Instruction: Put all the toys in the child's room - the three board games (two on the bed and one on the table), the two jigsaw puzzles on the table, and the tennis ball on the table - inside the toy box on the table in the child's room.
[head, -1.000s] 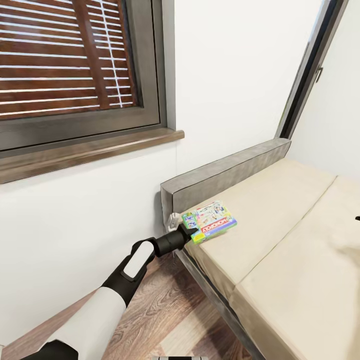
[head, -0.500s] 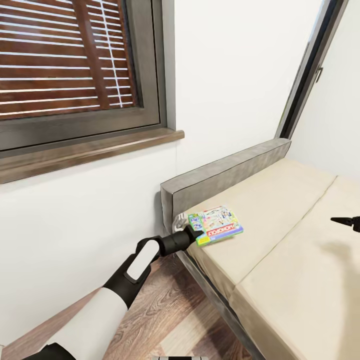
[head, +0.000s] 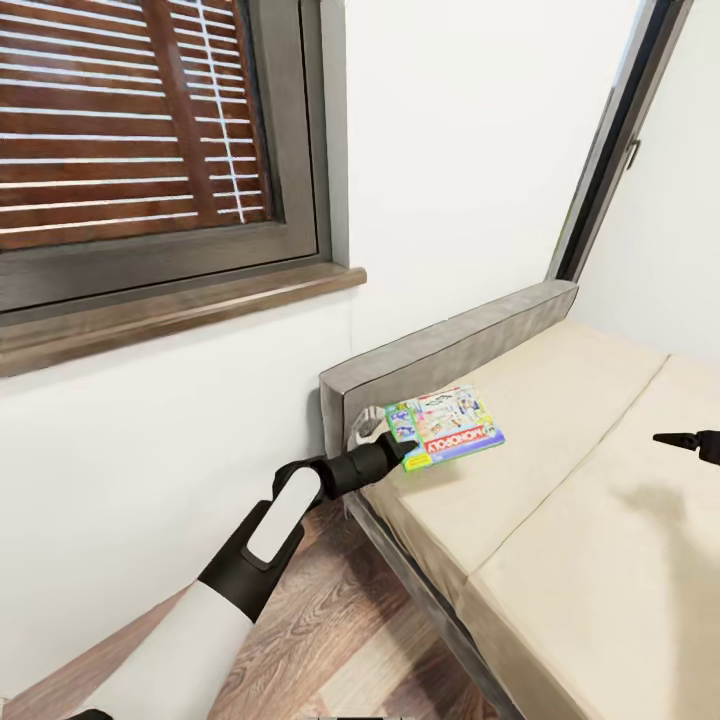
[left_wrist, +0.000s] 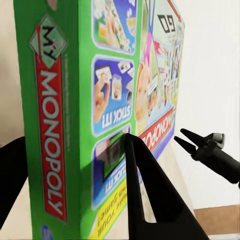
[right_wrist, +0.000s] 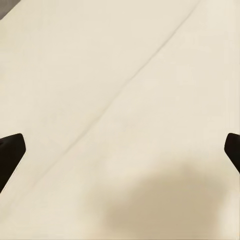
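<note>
The bed (head: 560, 450) is taking up the biggest share of the head view, its beige mattress running away from the grey headboard (head: 450, 345) that is standing against the white wall below the window (head: 160, 140) with brown slatted blinds. Wood-plank floor (head: 330, 620) is showing beside the bed frame.

The left arm is reaching in over the corner of the bed next to the headboard, and the left hand (head: 400, 452) is pinching the Monopoly board game (head: 448, 427) by one end: in the left wrist view the green box (left_wrist: 95, 115) is sitting between the two dark fingers (left_wrist: 145, 195), one on each face. The box is hanging just above the mattress, near the headboard, and looks clear of the bedding, though contact at its far edge cannot be ruled out.

The right hand (head: 690, 440) is hovering over the mattress, well away from the headboard, with its fingers spread and nothing between them.

The step in hand looks like collecting the first bed game. Next the box needs carrying off the bed to the toy box, which calls for keeping a firm pinch while the robot turns away.
</note>
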